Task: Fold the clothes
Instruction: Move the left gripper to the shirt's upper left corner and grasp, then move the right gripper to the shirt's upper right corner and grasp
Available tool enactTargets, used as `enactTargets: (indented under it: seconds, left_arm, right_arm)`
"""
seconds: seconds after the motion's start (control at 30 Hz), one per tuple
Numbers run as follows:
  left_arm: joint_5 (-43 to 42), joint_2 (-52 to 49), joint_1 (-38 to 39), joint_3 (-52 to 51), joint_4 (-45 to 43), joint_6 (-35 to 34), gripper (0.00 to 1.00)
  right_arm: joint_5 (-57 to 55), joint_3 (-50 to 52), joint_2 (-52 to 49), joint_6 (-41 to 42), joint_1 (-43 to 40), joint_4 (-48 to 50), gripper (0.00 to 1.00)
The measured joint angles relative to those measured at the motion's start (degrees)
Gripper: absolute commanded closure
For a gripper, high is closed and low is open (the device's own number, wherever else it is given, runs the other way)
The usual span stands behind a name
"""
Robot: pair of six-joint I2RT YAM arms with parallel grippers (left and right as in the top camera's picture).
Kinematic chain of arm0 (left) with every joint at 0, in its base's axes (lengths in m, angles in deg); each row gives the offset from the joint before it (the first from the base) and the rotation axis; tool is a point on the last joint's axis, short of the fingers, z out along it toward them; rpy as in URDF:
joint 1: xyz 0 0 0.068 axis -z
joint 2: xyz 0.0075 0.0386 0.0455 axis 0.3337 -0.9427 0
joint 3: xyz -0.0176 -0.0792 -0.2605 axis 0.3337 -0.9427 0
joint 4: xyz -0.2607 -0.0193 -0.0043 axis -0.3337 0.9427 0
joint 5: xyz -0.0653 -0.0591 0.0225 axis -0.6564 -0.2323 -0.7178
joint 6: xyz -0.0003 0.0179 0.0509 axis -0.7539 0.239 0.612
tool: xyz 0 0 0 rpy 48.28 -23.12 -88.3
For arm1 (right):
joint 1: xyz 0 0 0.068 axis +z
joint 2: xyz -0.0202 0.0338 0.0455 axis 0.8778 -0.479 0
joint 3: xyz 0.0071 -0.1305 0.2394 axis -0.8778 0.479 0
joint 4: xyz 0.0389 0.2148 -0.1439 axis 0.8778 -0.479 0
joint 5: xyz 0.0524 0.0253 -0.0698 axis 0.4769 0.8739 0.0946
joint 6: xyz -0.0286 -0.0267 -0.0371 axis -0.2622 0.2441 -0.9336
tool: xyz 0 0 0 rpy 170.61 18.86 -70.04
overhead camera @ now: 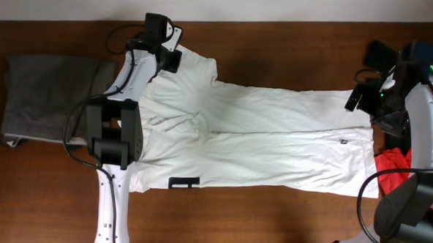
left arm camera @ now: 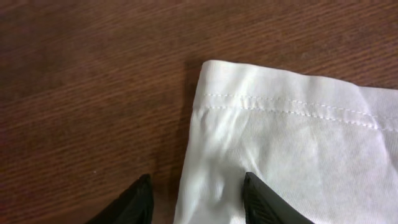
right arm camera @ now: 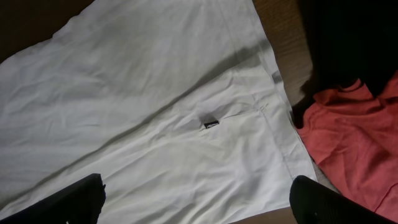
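Little is folded yet: the white T-shirt is laid flat, a stitched far-left corner is straddled by the parted left gripper, and the right gripper is held wide apart, empty.

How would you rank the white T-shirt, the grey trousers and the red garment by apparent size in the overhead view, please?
1. White T-shirt
2. Grey trousers
3. Red garment, though the right arm hides part of it
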Motion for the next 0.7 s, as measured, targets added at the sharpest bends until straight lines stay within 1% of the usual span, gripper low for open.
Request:
enactTargets:
  seconds: [0.07, 0.1, 0.33, 0.53, 0.57, 0.7]
  left_arm:
    - [0.1, -0.1, 0.0, 0.0, -0.6, -0.1, 0.75]
    - [0.0, -0.1, 0.1, 0.0, -0.6, -0.4, 0.76]
    - [-0.4, -0.2, 0.2, 0.0, -0.6, -0.4, 0.76]
    - [-0.8, -0.2, 0.2, 0.0, -0.2, -1.0, 0.98]
    - [-0.9, -0.2, 0.2, 0.0, -0.2, -1.0, 1.00]
    - [-0.9, -0.2, 0.2, 0.1, 0.0, -0.9, 1.00]
  right_arm:
    - [0.0, 0.0, 0.0, 0.0, 0.0, 0.0, 0.01]
    - [0.0, 0.0, 0.0, 0.0, 0.0, 0.0, 0.01]
    - [0.0, 0.0, 0.0, 0.0, 0.0, 0.0, 0.01]
    - [0.0, 0.0, 0.0, 0.0, 0.0, 0.0, 0.01]
    - [0.0, 0.0, 0.0, 0.0, 0.0, 0.0, 0.01]
    - [0.0, 0.0, 0.0, 0.0, 0.0, 0.0, 0.01]
